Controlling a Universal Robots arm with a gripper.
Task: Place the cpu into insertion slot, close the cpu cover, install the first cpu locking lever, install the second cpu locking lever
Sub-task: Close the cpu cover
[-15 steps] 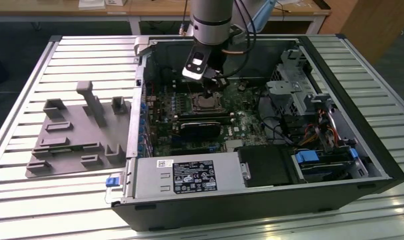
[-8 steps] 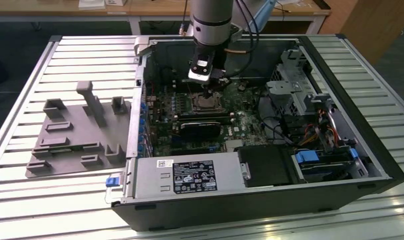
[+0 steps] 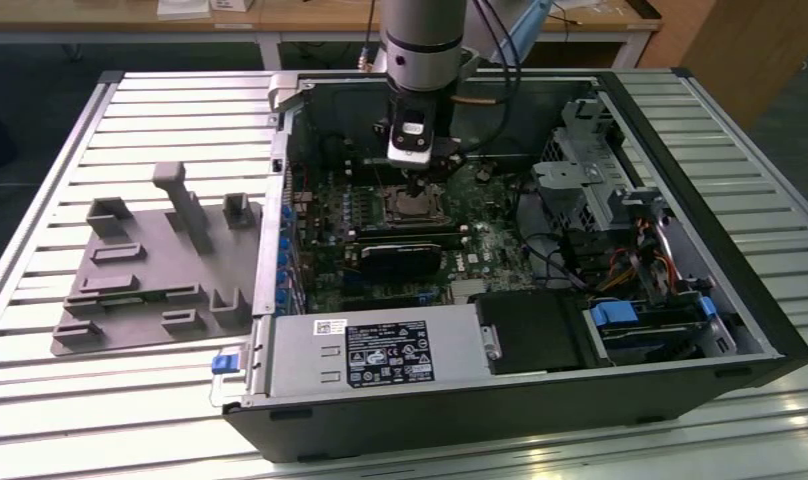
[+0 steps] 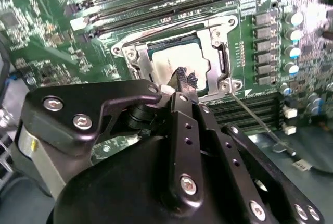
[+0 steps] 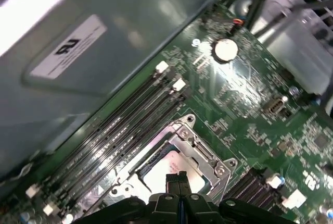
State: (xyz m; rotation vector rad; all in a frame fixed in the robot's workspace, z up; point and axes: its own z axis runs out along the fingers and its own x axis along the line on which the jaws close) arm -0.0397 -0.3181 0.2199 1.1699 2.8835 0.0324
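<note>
Second wrist view: gripper [image 4: 183, 78] closed tight, empty, tips just over cpu [image 4: 171, 57]. Cpu seated in slot [image 4: 219, 62]; cover [image 4: 171, 36] apparently down (hard to judge). Lever [image 4: 260, 122] beside tips looks unlatched; levers likely remain.

Bright room light outside, shade inside the case, hot glare up close.

In the exterior view the pale slatted metal table [image 3: 151, 110] is brightly lit from above, with white glare streaks on the slats nearest the camera. The inside of the open black computer case [image 3: 511, 425] lies in shadow, and the green circuit board [image 3: 484, 250] looks dim. In the first wrist view a blown-out white band crosses the blurred grey metal case wall [image 5: 135, 41], and the silver-grey square cpu [image 5: 158, 169] glares white. In the second wrist view the board is in focus with small glinting highlights, while the black gripper [image 4: 183, 78], close to the lens, is soft and dark.
</note>
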